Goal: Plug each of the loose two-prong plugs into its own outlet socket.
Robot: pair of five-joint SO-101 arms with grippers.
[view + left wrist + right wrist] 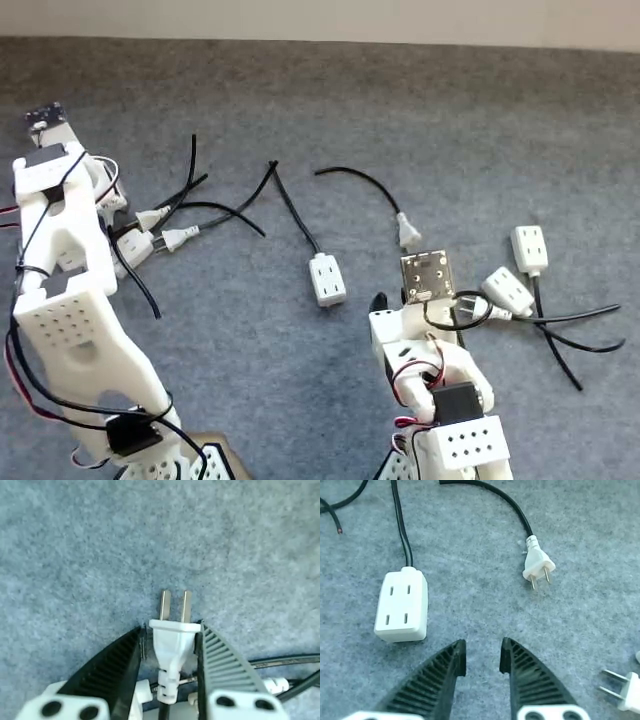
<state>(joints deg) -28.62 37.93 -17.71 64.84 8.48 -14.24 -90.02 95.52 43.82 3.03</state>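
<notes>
L gripper point(170, 630), ribbed black jaws, is open around a smooth white moulded two-prong plug point(172, 640), its flat metal prongs poking past the tips; the arm sits at 9 o'clock in the high view. R gripper point(483, 652) is low over fuzzy grey carpet point(580, 630), jaws narrowly apart w/ nothing between. In the high view a boxy white plastic outlet block point(327, 280) lies at its 9 o'clock and another white plug point(408, 232) at 12.
</notes>
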